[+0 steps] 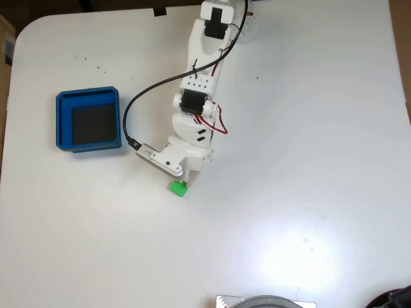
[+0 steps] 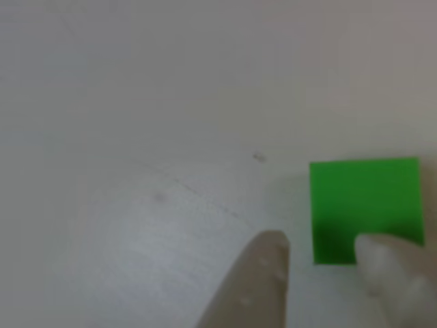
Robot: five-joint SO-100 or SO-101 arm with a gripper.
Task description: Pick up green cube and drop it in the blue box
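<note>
In the fixed view the small green cube [image 1: 179,188] lies on the white table, just below the tip of the white arm. My gripper [image 1: 184,178] hangs right above the cube's upper edge, with its fingers hidden under the wrist. The other view shows the green cube [image 2: 365,205] close up at the right, flat on the table. Two pale fingertips come in from the bottom with a gap between them, so the gripper [image 2: 319,244] is open and holds nothing. The right fingertip [image 2: 386,256] overlaps the cube's lower right corner. The blue box [image 1: 63,122] sits well to the left, its dark floor bare.
A black cable [image 1: 138,102] loops from the arm toward the wrist, between the arm and the blue box. A grey round object [image 1: 266,301] sticks in at the table's bottom edge. The table's rounded corner is at the upper left.
</note>
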